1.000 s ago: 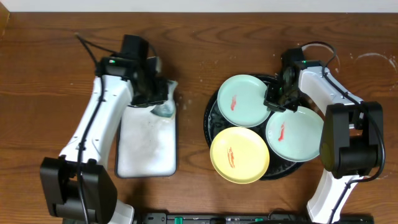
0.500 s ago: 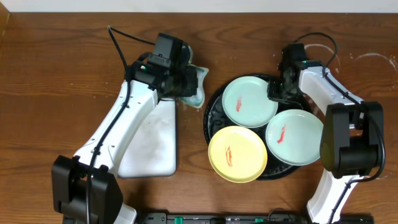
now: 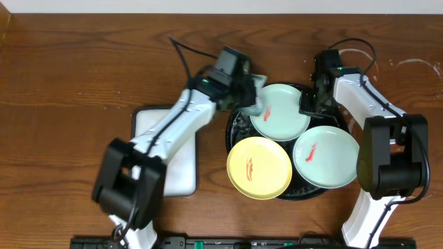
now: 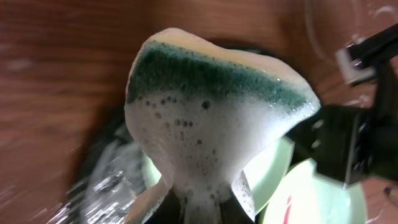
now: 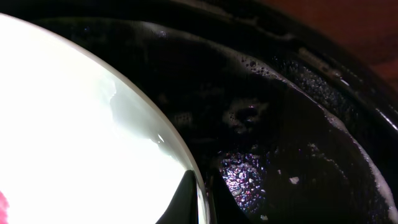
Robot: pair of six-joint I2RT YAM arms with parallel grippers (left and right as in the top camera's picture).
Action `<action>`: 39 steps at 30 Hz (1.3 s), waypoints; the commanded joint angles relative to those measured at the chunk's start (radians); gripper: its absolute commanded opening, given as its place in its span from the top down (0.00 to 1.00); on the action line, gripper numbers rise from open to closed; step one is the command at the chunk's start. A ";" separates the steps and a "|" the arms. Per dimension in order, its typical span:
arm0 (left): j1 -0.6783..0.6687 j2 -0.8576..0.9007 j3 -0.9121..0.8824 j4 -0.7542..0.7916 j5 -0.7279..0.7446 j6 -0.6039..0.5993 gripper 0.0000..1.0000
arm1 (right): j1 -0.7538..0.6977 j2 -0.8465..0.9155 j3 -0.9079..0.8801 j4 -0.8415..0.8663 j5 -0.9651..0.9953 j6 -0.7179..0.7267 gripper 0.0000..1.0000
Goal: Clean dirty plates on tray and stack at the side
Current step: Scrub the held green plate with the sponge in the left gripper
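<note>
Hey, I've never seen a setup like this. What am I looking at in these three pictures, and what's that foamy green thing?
These are two robot arms at a wooden table, each ending in a two-finger gripper. The wide picture looks down from above; the two close-ups come from cameras on the wrists. A round black tray holds three plates with red smears: an upper green plate, a lower green plate and a yellow plate. The left gripper squeezes the foamy thing, a soapy sponge, at the upper green plate's edge. The right gripper pinches that plate's rim. A white tray lies to the left.
</note>
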 commanded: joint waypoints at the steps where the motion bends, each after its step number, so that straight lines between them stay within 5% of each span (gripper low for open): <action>1: -0.036 0.052 0.016 0.060 0.025 -0.111 0.92 | 0.014 0.014 -0.016 0.006 0.048 0.014 0.99; 9: -0.050 0.237 0.016 0.283 0.266 -0.290 0.93 | 0.016 0.014 -0.016 -0.006 0.047 0.014 0.99; 16: -0.053 0.326 0.018 0.285 0.270 -0.348 0.93 | 0.016 0.014 -0.016 -0.018 0.048 0.014 0.99; 20: -0.045 0.336 0.019 0.175 0.085 -0.311 0.93 | 0.020 0.014 -0.016 -0.027 0.048 0.014 0.99; 31: -0.027 0.336 0.158 -0.162 -0.440 0.042 0.93 | 0.021 0.014 -0.016 -0.054 0.048 0.014 0.99; 39: -0.068 0.334 0.286 -0.289 -0.558 0.170 0.93 | 0.021 0.014 -0.016 -0.068 0.048 0.013 0.99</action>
